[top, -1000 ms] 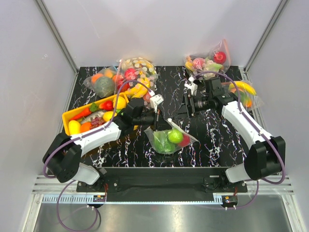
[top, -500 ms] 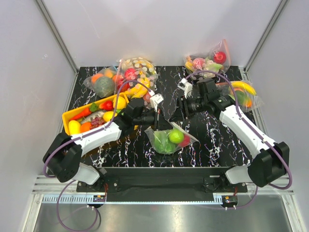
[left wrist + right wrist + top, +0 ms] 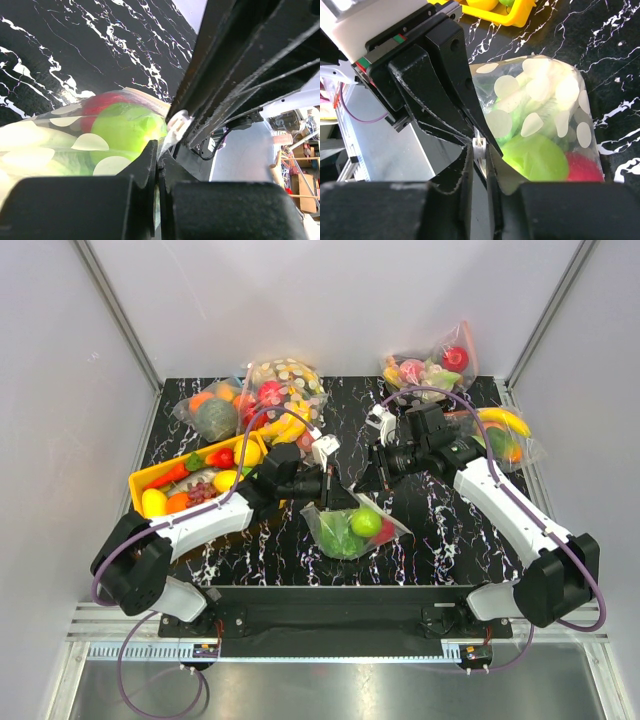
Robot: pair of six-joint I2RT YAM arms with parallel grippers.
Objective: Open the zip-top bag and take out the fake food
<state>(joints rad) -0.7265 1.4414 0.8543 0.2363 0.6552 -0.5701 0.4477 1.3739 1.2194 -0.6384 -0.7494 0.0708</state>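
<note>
**Bag** point(image 3: 350, 530): lying at the near middle of the table point(image 3: 450, 535), zip edge facing away from the arm bases and not yet opened.

**Fake food:** lettuce point(image 3: 338, 535), apple point(image 3: 365, 522) and red fruit point(image 3: 386, 533), all sitting inside the bag.

**Left gripper** point(image 3: 338, 500): jaws shut, pinching the bag's zip edge just beside the tab.

**Right gripper** point(image 3: 370, 483): jaws narrow, pinching the small white zip tab point(image 3: 479, 146), and meeting the left gripper nose to nose.

**Step in hand (judged):** both grips are being secured for opening, and no food is coming out yet.

**Next move (judged):** the right gripper needs to draw the tab along the strip while the left is anchoring the edge. A pull off the line of the strip risks bunching the film or losing the tab.

**Farther off:** a yellow tray point(image 3: 138, 483) is standing at the left. Other filled bags point(image 3: 285, 390) are lying along the far edge, well apart from the work.
</note>
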